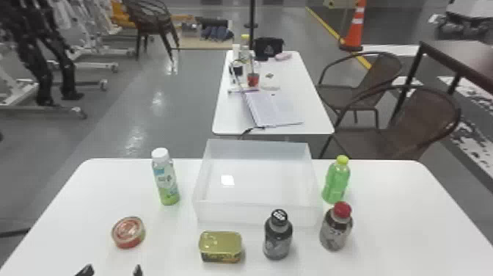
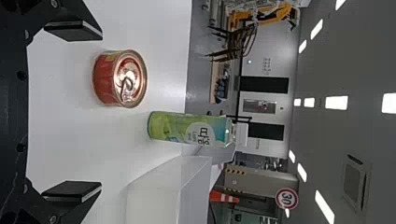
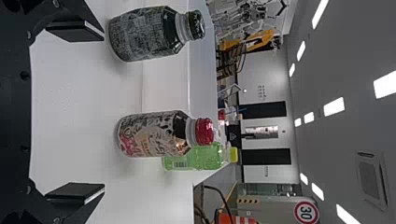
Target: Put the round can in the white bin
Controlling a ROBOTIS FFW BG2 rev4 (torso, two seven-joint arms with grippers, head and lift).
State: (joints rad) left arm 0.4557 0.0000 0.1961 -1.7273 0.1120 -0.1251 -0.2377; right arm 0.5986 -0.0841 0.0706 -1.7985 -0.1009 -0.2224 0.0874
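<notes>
Plainly, the round can (image 1: 128, 232) – squat, red-sided, metal-lidded – is set on the smooth white table (image 1: 80, 213), just beyond the left gripper (image 1: 112, 271), whose flat fingers are held apart. The right gripper's (image 3: 100, 112) fingers are also parted. The white bin (image 1: 238, 213), rectangular and translucent, is flanked by a slim white-capped bottle (image 1: 168, 187) and a green bottle (image 1: 335, 185).

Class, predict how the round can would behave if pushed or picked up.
The round can looks stiff, given its shiny metal lid. Low and wide, it would probably slide rather than tip; laid on its curved side, it might roll.
</notes>
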